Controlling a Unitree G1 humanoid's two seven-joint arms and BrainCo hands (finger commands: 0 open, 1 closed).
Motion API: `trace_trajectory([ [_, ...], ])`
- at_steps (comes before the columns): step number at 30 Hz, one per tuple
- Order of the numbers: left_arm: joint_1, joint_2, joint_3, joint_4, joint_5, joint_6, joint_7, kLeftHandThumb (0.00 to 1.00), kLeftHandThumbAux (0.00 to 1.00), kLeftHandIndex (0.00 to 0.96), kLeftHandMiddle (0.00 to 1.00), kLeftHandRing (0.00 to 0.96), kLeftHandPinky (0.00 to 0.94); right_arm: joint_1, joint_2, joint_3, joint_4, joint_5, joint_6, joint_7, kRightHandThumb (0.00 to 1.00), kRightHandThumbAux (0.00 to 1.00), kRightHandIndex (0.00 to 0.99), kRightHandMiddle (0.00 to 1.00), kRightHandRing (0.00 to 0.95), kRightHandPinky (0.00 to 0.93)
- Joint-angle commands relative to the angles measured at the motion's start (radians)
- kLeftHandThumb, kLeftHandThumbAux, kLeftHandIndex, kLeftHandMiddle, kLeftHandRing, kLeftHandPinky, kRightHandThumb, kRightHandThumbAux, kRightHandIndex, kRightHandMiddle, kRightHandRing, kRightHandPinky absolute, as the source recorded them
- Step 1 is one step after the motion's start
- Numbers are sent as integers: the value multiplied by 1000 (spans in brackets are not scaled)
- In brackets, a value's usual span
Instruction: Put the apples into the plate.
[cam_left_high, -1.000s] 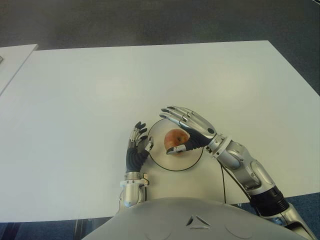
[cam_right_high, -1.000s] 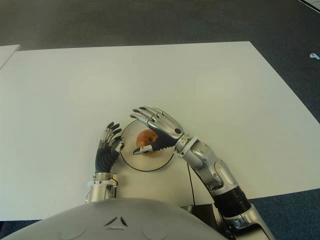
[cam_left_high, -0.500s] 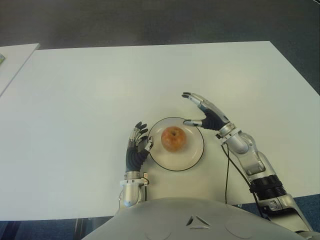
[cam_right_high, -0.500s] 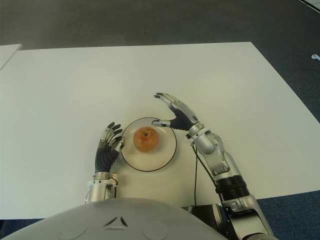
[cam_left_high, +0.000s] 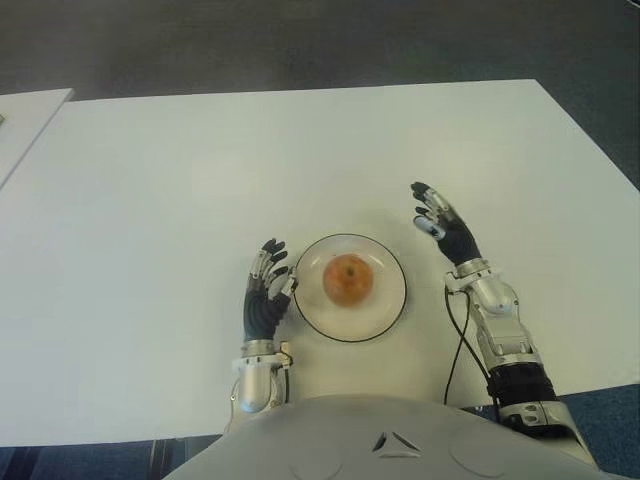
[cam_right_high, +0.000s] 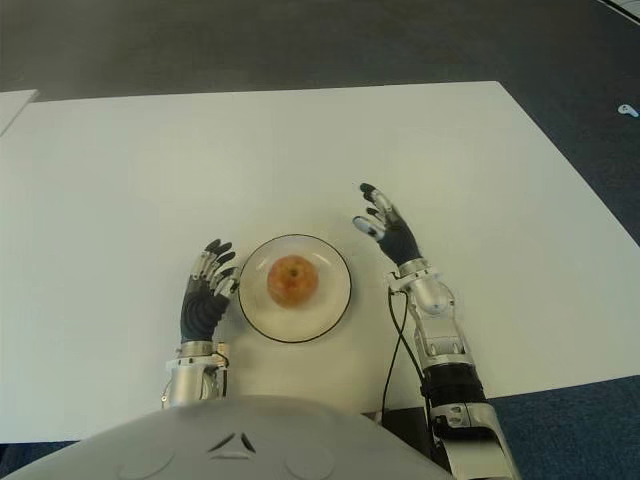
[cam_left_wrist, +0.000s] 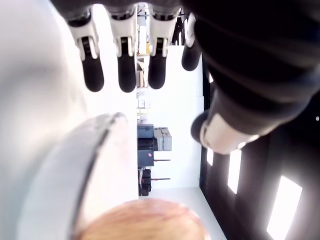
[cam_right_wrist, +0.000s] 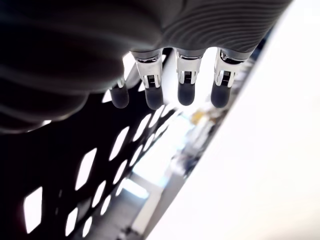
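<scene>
**Apple sits in the plate, both hands empty beside it**

A single red-and-yellow apple (cam_left_high: 348, 278) lies near the middle of the white plate (cam_left_high: 388, 303), which has a thin dark rim and rests on the white table (cam_left_high: 200, 180) close to the robot's edge of it.

The left hand (cam_left_high: 266, 296) shows just to the left of the plate, palm toward it, its fingers loosely extended and holding nothing. In the left wrist view those fingers (cam_left_wrist: 126, 70) hang apart from the thumb, with the plate's rim and the top of the apple visible beyond them; no finger touches the fruit.

The right hand (cam_left_high: 445, 226) shows to the right of the plate and slightly farther from the robot, clear of the rim. Its fingers are spread and straight, gripping nothing; the right wrist view shows the four fingertips (cam_right_wrist: 186, 92) side by side with the room behind them.

A dark cable (cam_left_high: 455, 345) runs along the right forearm, to the right of the plate. Nothing lies between either hand and the plate. Beyond the far edge of the table, dark floor (cam_left_high: 300, 40) fills the view, and the corner of another pale surface (cam_left_high: 25, 115) shows far to the plate's left.
</scene>
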Motion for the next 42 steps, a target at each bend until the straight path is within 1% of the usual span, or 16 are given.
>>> trace_trajectory([
  [1,80,-113,-87,-124,-42,73,43,221,612,137,161,197,258,37,72,-50,-8,140,108,21,91,395,0,0,0,0],
  [2,85,-110,-85,-125,-48,80,50,220,602,136,157,194,256,47,84,-56,-17,157,122,19,87,402,0,0,0,0],
  [3,87,-108,-83,-119,-47,82,60,214,589,134,148,179,224,55,96,-61,-26,170,133,17,82,411,0,0,0,0],
  [5,88,-104,-83,-113,-48,87,75,206,574,129,136,159,188,64,109,-67,-39,184,147,15,75,418,0,0,0,0],
  [6,86,-101,-80,-108,-49,86,81,202,569,127,132,152,174,69,118,-69,-48,187,151,11,73,421,0,0,0,0],
  [9,89,-100,-66,-94,-40,82,113,183,558,111,107,113,125,99,168,-80,-74,197,149,-31,69,426,17,5,0,3],
  [11,91,-97,-62,-95,-44,81,123,169,550,98,88,85,93,107,180,-82,-83,196,155,-39,72,430,34,15,0,1],
  [14,92,-93,-59,-96,-52,77,135,160,544,90,76,66,71,116,191,-82,-91,191,162,-44,76,433,46,24,0,0],
  [18,95,-99,-52,-83,-82,47,145,180,516,111,60,34,42,130,193,-84,-73,187,158,-32,87,447,68,39,0,3],
  [22,90,-95,-42,-66,-107,19,145,200,485,132,42,9,23,151,193,-74,-60,171,142,-19,84,461,73,37,0,6],
  [27,84,-83,-32,-52,-124,-7,135,210,462,136,33,1,20,187,200,-63,-54,155,121,-11,77,465,69,33,0,1],
  [34,88,-50,-14,-32,-143,-22,109,188,469,77,18,0,14,228,221,-55,-72,144,115,-36,68,452,38,29,0,0],
  [42,112,-21,-16,-47,-148,-8,66,160,491,36,5,0,12,272,227,-42,-112,137,123,-44,69,437,9,29,0,0],
])
